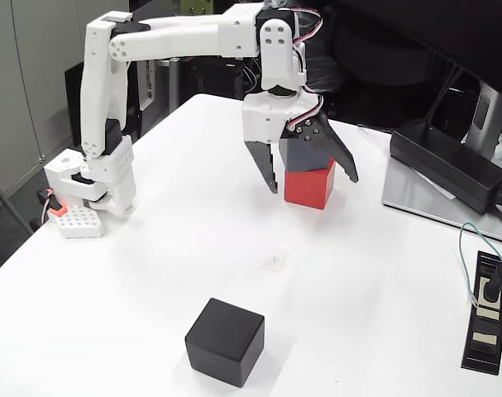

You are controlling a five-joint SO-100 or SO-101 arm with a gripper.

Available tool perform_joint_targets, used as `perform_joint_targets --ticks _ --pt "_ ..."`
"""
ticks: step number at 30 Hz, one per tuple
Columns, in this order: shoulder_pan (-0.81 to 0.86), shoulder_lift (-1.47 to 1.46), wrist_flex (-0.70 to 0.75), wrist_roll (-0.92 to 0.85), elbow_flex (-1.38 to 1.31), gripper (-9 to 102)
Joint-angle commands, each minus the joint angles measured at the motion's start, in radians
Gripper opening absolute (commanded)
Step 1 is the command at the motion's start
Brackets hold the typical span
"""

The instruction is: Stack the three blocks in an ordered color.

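Jaws point(313, 184) spread apart around grey block point(304, 153) atop red block point(310, 186); black block point(225, 341) well apart.

The white arm reaches forward, wrist bent down (pincer point(312, 184) pointing downward), black fingers spread apart.

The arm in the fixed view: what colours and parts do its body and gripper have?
The arm has white plastic links with round screw holes and black motor blocks at the joints. Thin red, white and black cables loop near the wrist. The gripper has a white body and two black pointed fingers. An orange part sits beside the base.
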Motion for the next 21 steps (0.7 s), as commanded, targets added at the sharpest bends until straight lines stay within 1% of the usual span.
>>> perform_joint_targets --ticks 1,5,10,15,21 --pt "0.101 0.075 0.008 -0.091 -0.014 42" --pt "0.244 0.14 0.051 -0.189 -0.006 42" --pt "0.43 0.158 0.043 -0.324 0.075 42" --pt "0.561 0.156 0.026 -0.456 0.155 42" --pt "0.652 0.117 -0.135 -0.471 0.17 42"
